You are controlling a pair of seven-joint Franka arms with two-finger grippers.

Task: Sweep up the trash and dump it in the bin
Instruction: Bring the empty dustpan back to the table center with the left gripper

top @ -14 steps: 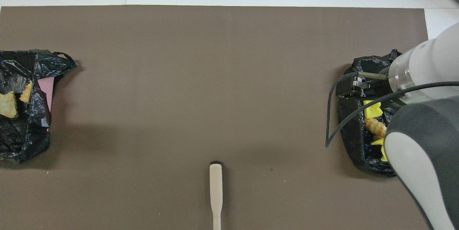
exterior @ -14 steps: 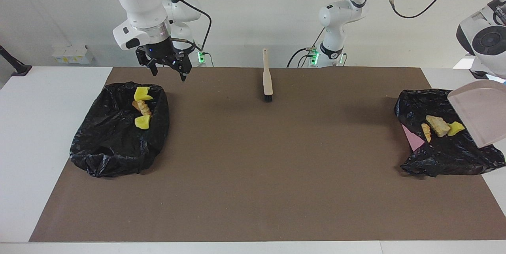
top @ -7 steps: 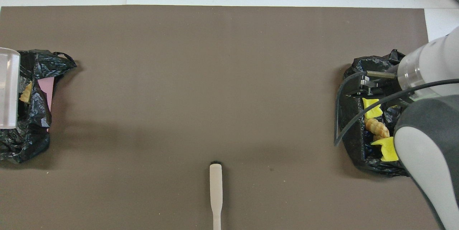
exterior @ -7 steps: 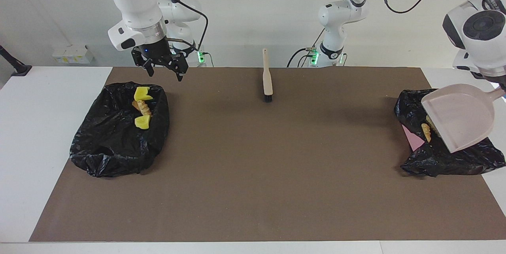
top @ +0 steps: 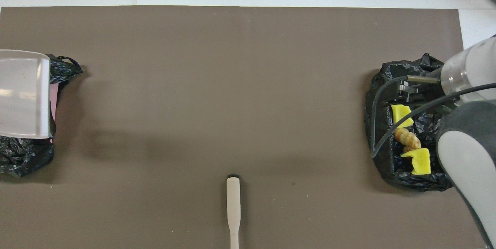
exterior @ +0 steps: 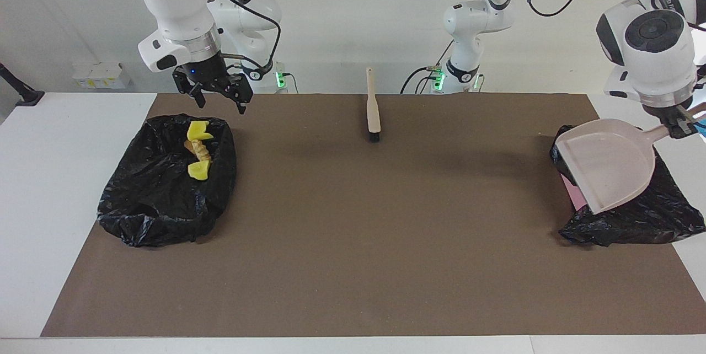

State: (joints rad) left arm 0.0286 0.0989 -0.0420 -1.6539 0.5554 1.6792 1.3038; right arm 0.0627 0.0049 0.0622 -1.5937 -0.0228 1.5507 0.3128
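— What's my left hand [exterior: 682, 124] doing?
— Gripping the dustpan [exterior: 606, 164] handle, pan over the black bag [exterior: 656, 216] at its end.
— And my right hand [exterior: 212, 88]?
— Wide, empty, over the other bag's [exterior: 160, 194] rim; trash [exterior: 198, 150] lies inside. Brush [exterior: 373, 106] rests mid-counter.

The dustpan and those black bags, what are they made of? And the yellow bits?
The dustpan looks like hard plastic: pale pinkish, smooth, with a dull sheen and a moulded rim. The black bags look like thin plastic film: crinkled, with shiny creases. The yellow bits seem to be soft sponge or foam: matte, with torn, uneven edges, though that can't be settled by looks alone.
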